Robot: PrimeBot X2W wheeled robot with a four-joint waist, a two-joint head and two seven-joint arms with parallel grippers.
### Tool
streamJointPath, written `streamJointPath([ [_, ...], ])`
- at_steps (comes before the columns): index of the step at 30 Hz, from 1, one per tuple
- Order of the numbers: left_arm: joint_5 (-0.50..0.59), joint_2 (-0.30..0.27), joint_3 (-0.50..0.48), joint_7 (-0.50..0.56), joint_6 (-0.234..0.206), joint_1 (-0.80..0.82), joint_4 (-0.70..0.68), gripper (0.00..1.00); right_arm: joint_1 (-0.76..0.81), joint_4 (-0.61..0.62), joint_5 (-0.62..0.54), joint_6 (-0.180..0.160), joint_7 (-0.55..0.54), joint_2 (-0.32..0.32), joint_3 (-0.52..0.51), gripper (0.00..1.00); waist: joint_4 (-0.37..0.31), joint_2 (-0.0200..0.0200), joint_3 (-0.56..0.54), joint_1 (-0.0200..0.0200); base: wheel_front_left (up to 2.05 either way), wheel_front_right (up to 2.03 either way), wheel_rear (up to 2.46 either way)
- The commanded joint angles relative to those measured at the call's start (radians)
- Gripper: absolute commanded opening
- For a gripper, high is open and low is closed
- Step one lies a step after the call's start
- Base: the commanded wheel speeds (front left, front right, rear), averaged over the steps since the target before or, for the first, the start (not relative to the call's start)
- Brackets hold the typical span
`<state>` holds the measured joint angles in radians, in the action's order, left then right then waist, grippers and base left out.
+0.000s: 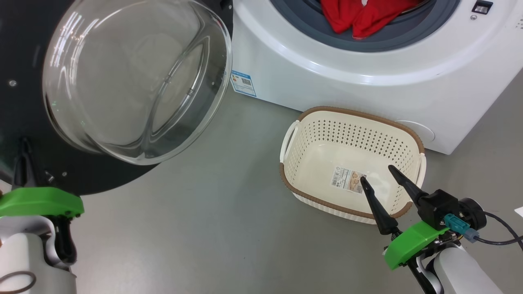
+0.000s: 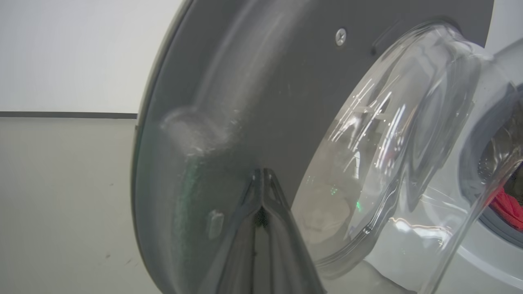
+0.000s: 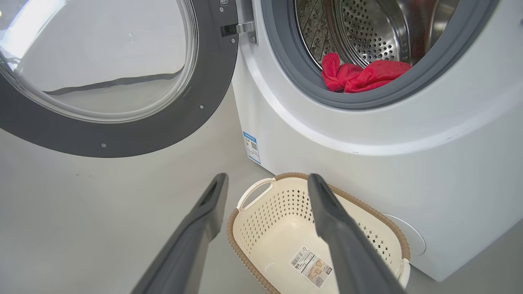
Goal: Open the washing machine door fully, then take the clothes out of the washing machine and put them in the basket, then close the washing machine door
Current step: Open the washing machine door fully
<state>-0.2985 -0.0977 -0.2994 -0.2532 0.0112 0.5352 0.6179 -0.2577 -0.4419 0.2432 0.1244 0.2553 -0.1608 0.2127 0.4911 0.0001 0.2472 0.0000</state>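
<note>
Red cloth, the clothes (image 1: 359,16), lies bunched at the bottom of the washing machine (image 1: 367,61) opening, draped from the perforated steel drum (image 3: 367,32) onto the lower lip of the grey gasket (image 3: 282,69). The washing machine door (image 1: 135,77) stands swung out to the left of the washing machine, with its clear glass bowl bulging toward the viewer and its black rim hanging above the grey floor (image 1: 204,224). The basket (image 1: 359,112) sits on that floor just in front of the washing machine, below the opening, with a barcode label (image 1: 347,179) showing on its bottom. A small blue sticker (image 1: 243,83) marks the washing machine's lower left corner. Left gripper (image 2: 261,175) — fingers pressed together with nothing between them, tips up against the dark inner ring of the door; actual contact cannot be confirmed. Right gripper (image 1: 376,173) — fingers spread wide, empty, poised over the near side of the basket and pointing toward the washing machine.
</note>
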Motion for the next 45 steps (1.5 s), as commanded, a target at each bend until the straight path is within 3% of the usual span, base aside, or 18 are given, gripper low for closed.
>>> streamJointPath([
  [1, 0.015, -0.058, -0.044, -0.009, 0.005, 0.039, -0.010, 0.00, -0.023, 0.019, -0.007, 0.006, 0.006, -0.003, 0.029, 1.00, -0.001, -0.0001, 0.001, 0.0000, 0.00, 0.00, 0.00],
  [16, 0.081, -0.022, -0.108, -0.009, 0.045, 0.043, -0.019, 0.00, -0.044, 0.014, 0.001, 0.006, 0.006, 0.006, 0.029, 1.00, -0.014, -0.0001, -0.010, 0.0000, 0.00, 0.00, 0.00],
  [17, 0.086, -0.016, -0.103, -0.009, 0.051, 0.038, -0.027, 0.26, -0.042, 0.016, 0.000, 0.006, 0.006, 0.010, 0.024, 1.00, -0.015, -0.0001, -0.015, 0.0000, 0.00, 0.00, 0.00],
  [19, 0.095, -0.006, -0.092, -0.009, 0.061, 0.029, -0.051, 0.56, -0.038, 0.018, -0.001, 0.006, 0.006, 0.018, 0.016, 1.00, -0.016, -0.0001, -0.024, 0.0000, 0.00, 0.00, 0.00],
  [20, 0.102, -0.003, -0.087, -0.009, 0.066, 0.025, -0.075, 0.91, -0.035, 0.020, -0.001, 0.006, 0.006, 0.022, 0.011, 1.00, -0.017, -0.0001, -0.029, 0.0000, 0.00, 0.00, 0.00],
  [21, 0.106, 0.001, -0.083, -0.009, 0.070, 0.021, -0.102, 1.00, -0.033, 0.021, -0.002, 0.006, 0.006, 0.026, 0.007, 1.00, -0.019, -0.0001, -0.035, 0.0000, 0.00, 0.00, 0.00],
  [33, 0.066, 0.038, -0.015, -0.009, 0.111, -0.050, -0.330, 1.00, -0.010, 0.067, -0.046, 0.006, 0.006, 0.058, -0.077, 1.00, -0.075, -0.0001, -0.094, 0.0000, 0.00, 0.00, 0.00],
  [40, 0.032, 0.042, 0.108, -0.009, 0.118, -0.109, -0.406, 1.00, 0.011, 0.133, -0.090, 0.006, 0.006, 0.083, -0.156, 1.00, -0.142, -0.0001, -0.120, 0.0000, 0.00, 0.00, 0.00],
  [45, 0.022, 0.015, 0.195, -0.009, 0.119, -0.157, -0.429, 1.00, 0.026, 0.183, -0.104, 0.006, 0.006, 0.097, -0.194, 1.00, -0.207, -0.0001, -0.141, 0.0000, 0.00, 0.00, 0.00],
])
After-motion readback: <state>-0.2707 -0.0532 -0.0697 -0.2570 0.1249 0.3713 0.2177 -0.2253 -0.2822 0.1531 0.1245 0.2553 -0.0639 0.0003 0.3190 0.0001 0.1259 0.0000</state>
